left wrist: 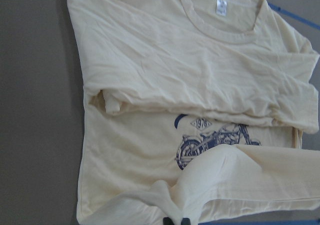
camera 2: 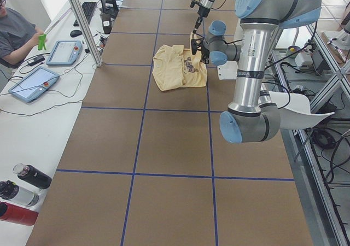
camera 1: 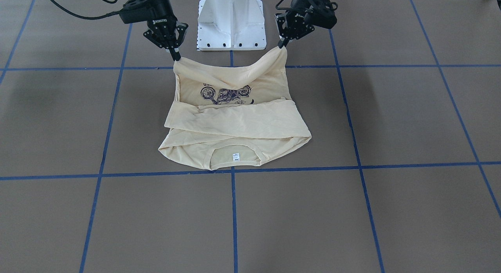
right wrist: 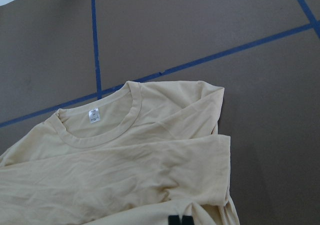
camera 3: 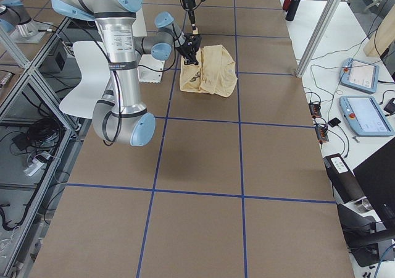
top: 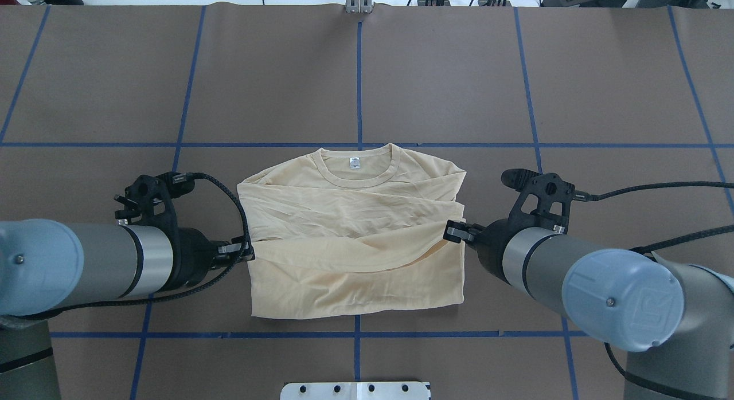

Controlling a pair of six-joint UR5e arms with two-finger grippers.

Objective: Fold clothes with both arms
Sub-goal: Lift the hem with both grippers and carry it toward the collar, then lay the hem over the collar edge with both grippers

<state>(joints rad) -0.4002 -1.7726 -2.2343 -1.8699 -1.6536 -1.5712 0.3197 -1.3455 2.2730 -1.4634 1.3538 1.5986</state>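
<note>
- Brown paper table (camera 1: 391, 210); shirt (camera 1: 235, 120) lies at centre, sleeves folded across, neck end away from the robot.
- Hem (camera 1: 235, 75) is raised off the table and sags between its corners; print (camera 1: 225, 95) shows beneath.
- Left gripper (camera 1: 282, 45) is clamped on one hem corner, right gripper (camera 1: 175, 54) on the other.
- Judgement: carry both corners level and in step toward the neck, hem taut, so the fold lands square.
- Tag (camera 1: 235, 157) marks the centre line to aim by.
</note>
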